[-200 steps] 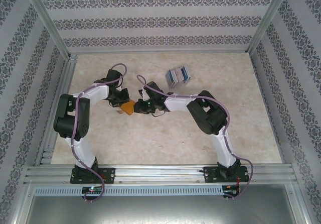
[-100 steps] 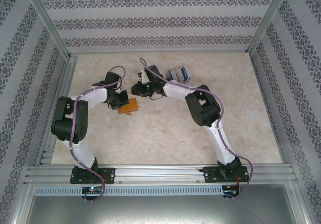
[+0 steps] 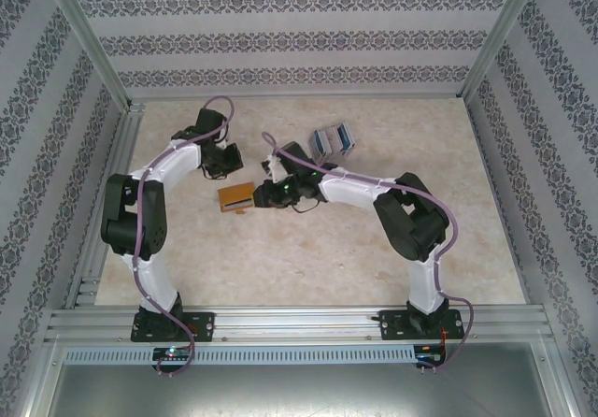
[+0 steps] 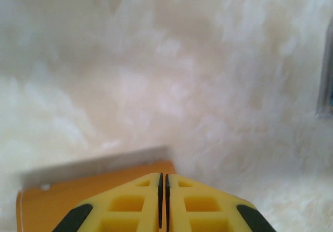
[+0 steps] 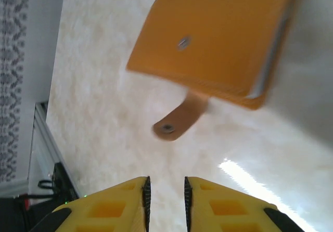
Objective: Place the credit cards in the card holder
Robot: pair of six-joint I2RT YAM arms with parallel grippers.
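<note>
Where the top external view covers the whole cell, the beige marbled table (image 3: pixel 374 258) is the largest item. It is bounded by patterned walls (image 3: pixel 280 34) and an aluminium frame (image 3: pixel 299 322) along the near edge.

The 2 arms stand on that frame. The left arm (image 3: pixel 140 221) reaches up and inward over the left half of the table. The right arm (image 3: pixel 402 216) bends at its elbow and extends leftward toward the centre.

The card holder (image 3: pixel 236 196) lies flat on the table, left of centre. It sits between the 2 grippers. In the right wrist view, the card holder (image 5: pixel 208 39) presents its orange-brown outer face. A grey strip runs along 1 edge; whether it is lining or a card cannot be determined.

The credit cards (image 3: pixel 334 141) rest on the table as a small group in grey and blue tones. They lie further back and to the right, well apart from the card holder.

The left gripper (image 3: pixel 226 163) hovers just behind the card holder. In the left wrist view, the left gripper (image 4: pixel 162 201) has its 2 yellow fingers (image 4: pixel 130 206) pressed almost together, with nothing between them.

The right gripper (image 3: pixel 262 192) sits just beside the right edge of the card holder. In the right wrist view, the right gripper (image 5: pixel 165 201) has its fingers parted by a narrow gap and grasps nothing.

The closure strap (image 5: pixel 182 118) hangs loose from the card holder onto the table. The snap stud (image 5: pixel 182 43) sits at the centre of the outer face.
</note>
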